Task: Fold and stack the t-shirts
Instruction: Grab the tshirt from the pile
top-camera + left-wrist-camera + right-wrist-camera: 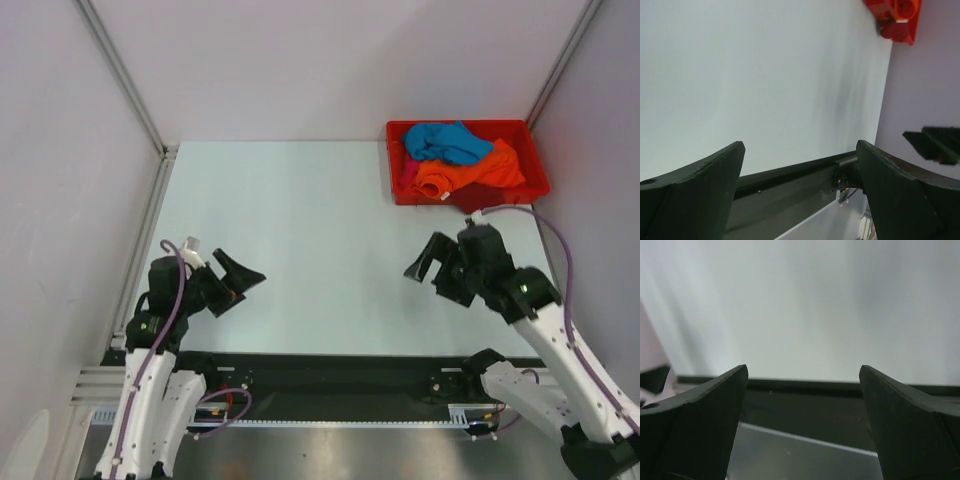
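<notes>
Plainly, the t-shirts [468, 165] are lying unfolded in the bin [525, 192], the left pincer [248, 282] and right pincer [420, 274] gaping empty.

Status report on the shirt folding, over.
Left gripper open, empty. Right gripper open, empty. T-shirts all heaped in red bin, far right corner, none out. Nothing between grippers and bin.
</notes>
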Available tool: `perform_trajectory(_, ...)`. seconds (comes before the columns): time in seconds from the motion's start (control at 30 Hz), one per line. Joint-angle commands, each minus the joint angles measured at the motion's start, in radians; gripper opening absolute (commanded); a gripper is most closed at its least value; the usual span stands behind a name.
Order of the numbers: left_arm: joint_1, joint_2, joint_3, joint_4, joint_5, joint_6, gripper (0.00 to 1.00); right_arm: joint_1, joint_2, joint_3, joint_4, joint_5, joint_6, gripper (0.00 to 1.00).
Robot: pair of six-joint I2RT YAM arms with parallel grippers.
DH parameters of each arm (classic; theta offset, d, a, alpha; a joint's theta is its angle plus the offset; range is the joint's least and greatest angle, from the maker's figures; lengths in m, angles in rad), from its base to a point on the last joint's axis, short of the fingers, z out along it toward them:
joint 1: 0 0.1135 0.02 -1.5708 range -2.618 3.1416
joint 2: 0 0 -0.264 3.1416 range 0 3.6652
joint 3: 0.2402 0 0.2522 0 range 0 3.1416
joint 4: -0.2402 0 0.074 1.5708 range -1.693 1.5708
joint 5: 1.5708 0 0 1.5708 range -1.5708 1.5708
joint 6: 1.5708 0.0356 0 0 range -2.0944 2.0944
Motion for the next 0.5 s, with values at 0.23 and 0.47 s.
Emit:
perform_trajectory(0.23, 0.011, 0.07, 0.16, -0.059, 0.016, 0.121, 0.98, -0.404, 0.596, 0.439, 0.183, 0.098, -0.391, 1.0)
perform_trajectory(0.47, -0.004, 0.055, 0.207, -0.122, -0.013, 0.214, 0.94, -0.434, 1.03, 0.821, 0.426, 0.153, -0.46, 0.93)
